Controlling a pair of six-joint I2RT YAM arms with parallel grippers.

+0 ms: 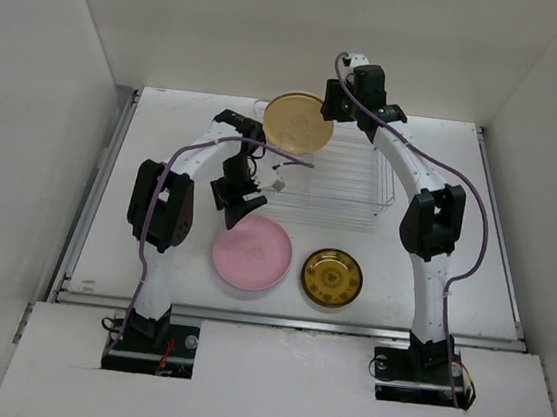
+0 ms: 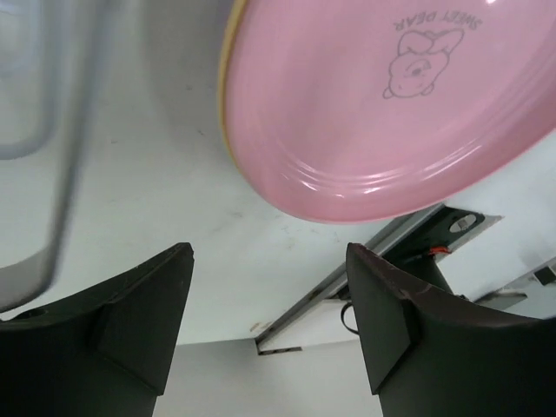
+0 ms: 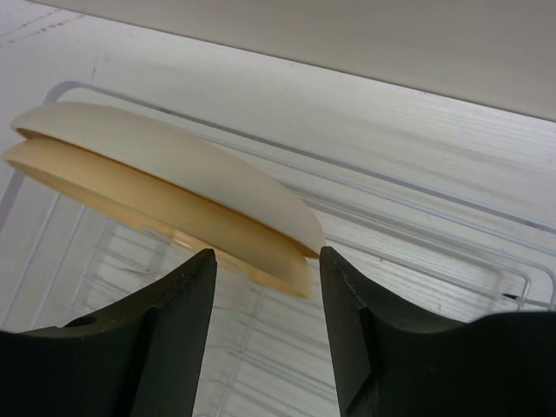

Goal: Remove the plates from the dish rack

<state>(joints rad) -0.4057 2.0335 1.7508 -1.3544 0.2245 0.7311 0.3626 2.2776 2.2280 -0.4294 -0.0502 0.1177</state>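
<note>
Slippage threatens: right claw [image 3: 265, 256] is closing on yellow plate [image 1: 297, 122] by its rim in rack [image 1: 347, 181], upper centre, and a thin grip could drop it; left claw [image 2: 268, 252] gapes wide over pink plate [image 2: 347, 130].

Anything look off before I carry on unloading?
Yes: the right hand seems to be closing on two nested plates at once, a cream plate and a yellow plate, in the dish rack. Otherwise nothing stands out.

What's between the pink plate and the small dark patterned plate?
Nothing; the top view shows just bare table between the pink plate and the dark patterned plate.
</note>
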